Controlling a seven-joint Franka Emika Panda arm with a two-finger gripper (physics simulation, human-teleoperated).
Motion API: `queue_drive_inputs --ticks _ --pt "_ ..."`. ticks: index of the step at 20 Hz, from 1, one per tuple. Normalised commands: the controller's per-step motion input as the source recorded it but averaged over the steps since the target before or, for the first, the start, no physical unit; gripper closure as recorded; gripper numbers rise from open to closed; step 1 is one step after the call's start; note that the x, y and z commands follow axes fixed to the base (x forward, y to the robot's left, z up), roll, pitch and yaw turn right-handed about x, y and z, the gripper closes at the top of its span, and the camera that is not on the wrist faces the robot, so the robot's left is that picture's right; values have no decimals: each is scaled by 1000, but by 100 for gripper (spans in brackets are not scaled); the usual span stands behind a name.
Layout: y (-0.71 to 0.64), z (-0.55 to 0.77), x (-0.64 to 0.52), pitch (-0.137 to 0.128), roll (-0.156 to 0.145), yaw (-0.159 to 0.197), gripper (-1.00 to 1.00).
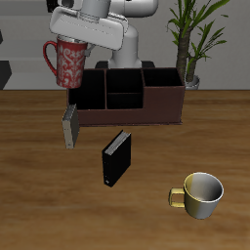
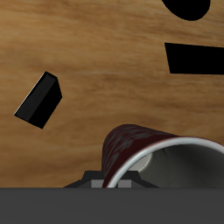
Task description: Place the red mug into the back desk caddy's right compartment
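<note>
The red mug (image 1: 70,61) with pale speckles hangs in the air, held at its rim by my gripper (image 1: 74,41), which is shut on it. Its handle points away from the caddy. The mug hovers above the left end of the back desk caddy (image 1: 127,109), a long dark brown box with black dividers. A separate grey book stands below the mug. The right compartment (image 1: 162,82), the wide section at the other end, is open on top. In the wrist view the mug (image 2: 144,149) fills the space just under my gripper (image 2: 114,181), grey inside showing.
A small black book-like box (image 1: 114,158) stands in front of the caddy; it also shows in the wrist view (image 2: 38,98). A yellowish-cream mug (image 1: 201,193) sits near the table's front edge. A potted plant (image 1: 193,39) stands behind the caddy's far end.
</note>
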Motion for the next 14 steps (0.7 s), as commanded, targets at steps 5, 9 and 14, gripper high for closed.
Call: queue_drive_inputs --ticks 5,9,14 --pt "330 105 -509 -24 59 14 100" --pt "390 51 -481 -9 85 7 100" --pt "385 -111 -484 29 134 -14 100"
